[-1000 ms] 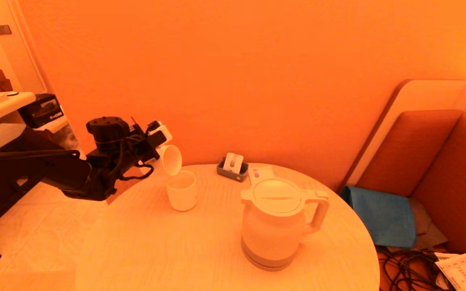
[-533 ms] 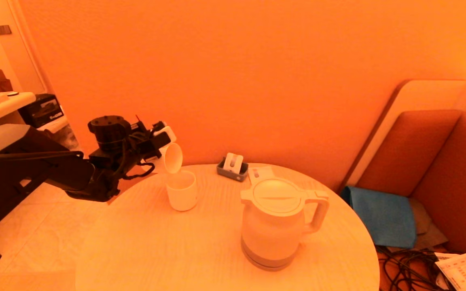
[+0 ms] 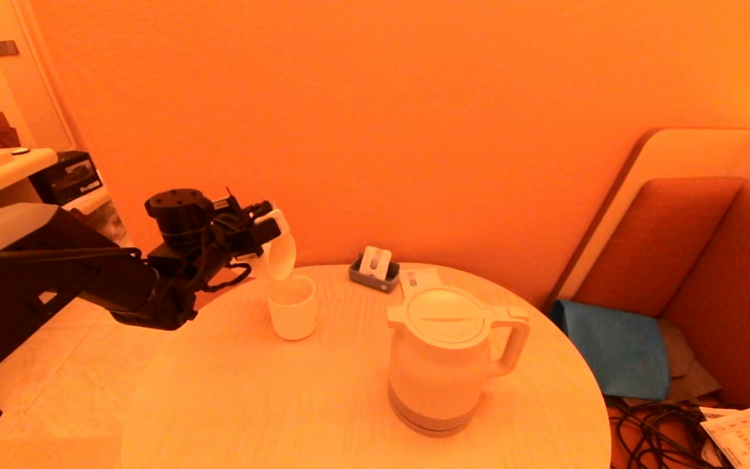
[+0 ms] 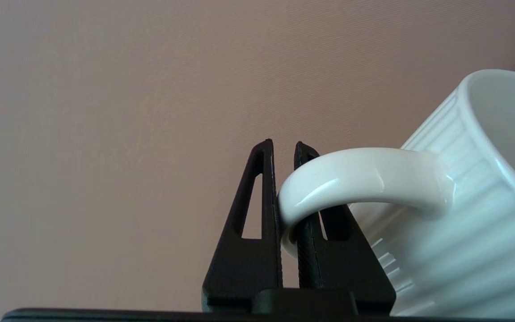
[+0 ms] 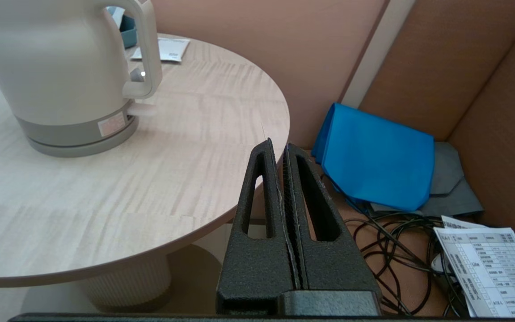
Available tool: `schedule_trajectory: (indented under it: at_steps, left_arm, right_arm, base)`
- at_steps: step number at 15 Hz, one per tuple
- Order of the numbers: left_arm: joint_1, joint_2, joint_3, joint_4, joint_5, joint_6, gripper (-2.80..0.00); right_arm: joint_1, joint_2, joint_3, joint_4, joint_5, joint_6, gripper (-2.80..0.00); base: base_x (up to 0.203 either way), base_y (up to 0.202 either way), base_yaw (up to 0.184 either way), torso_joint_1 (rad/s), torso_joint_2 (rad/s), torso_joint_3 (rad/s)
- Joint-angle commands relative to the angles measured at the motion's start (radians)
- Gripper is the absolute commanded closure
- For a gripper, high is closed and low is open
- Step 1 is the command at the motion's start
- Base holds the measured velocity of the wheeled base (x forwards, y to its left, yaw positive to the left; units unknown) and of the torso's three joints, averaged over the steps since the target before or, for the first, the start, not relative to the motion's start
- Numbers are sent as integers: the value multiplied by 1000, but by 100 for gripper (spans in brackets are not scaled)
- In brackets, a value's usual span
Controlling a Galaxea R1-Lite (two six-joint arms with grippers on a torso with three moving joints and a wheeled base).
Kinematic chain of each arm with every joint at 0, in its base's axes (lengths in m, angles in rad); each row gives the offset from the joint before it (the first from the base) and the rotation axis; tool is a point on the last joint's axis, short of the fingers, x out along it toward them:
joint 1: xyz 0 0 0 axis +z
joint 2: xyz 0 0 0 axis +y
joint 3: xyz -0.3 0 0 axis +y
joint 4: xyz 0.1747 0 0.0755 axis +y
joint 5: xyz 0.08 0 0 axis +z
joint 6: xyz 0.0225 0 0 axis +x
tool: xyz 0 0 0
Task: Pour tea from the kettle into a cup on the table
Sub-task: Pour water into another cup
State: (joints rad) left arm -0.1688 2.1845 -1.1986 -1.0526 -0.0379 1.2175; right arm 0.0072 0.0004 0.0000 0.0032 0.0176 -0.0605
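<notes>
One round pale-wood table [image 3: 271, 404] against plain wall [image 3: 381, 117], cushioned bench [image 3: 726, 273] alongside.

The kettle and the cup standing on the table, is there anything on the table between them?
No. In the head view, only bare table lies between the kettle and the cup.

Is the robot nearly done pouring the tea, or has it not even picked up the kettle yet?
The kettle stands untouched on the table, lid on. The left gripper is shut on the handle of a ribbed white mug, tipped on its side over the cup. The right gripper is shut and empty, beside the table's edge. Pouring is under way, from the mug into the cup.
</notes>
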Motion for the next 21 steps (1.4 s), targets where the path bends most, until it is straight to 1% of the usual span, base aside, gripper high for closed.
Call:
schedule_trajectory:
  at_steps: [1, 2, 5, 7, 8, 10, 14, 16, 17, 21]
  left_arm:
    - [-6, 3, 11, -10, 0, 13, 0]
    - [-6, 6, 14, -18, 0, 29, 0]
    - [-8, 32, 40, -93, -2, 63, 0]
    - [-8, 52, 45, -130, -2, 77, 0]
    - [-9, 55, 45, -135, -2, 79, 0]
    - [-9, 57, 47, -138, -2, 104, 0]
    - [-12, 57, 45, -141, -2, 117, 0]
    - [-12, 70, 40, -194, -3, 133, 0]
    - [-17, 72, 39, -201, -4, 134, 0]
    - [-26, 64, 36, -198, 0, 132, 0]
  right_arm:
    - [0, 0, 0, 0, -1, -1, 0]
    - [0, 0, 0, 0, 0, -1, 0]
    - [0, 0, 0, 0, 1, -1, 0]
    - [0, 0, 0, 0, 1, -1, 0]
    - [0, 0, 0, 0, 1, -1, 0]
    - [0, 0, 0, 0, 1, -1, 0]
    - [0, 0, 0, 0, 1, -1, 0]
    - [0, 0, 0, 0, 1, -1, 0]
    - [0, 0, 0, 0, 0, -1, 0]
    - [0, 0, 0, 0, 1, -1, 0]
  base:
    - [0, 0, 0, 0, 0, 0]
    - [0, 0, 0, 0, 0, 0]
    - [0, 0, 0, 0, 0, 0]
    - [0, 0, 0, 0, 0, 0]
    - [0, 0, 0, 0, 0, 0]
    - [0, 0, 0, 0, 0, 0]
    - [0, 0, 0, 0, 0, 0]
    - [0, 0, 0, 0, 0, 0]
    - [0, 0, 0, 0, 0, 0]
    - [0, 0, 0, 0, 0, 0]
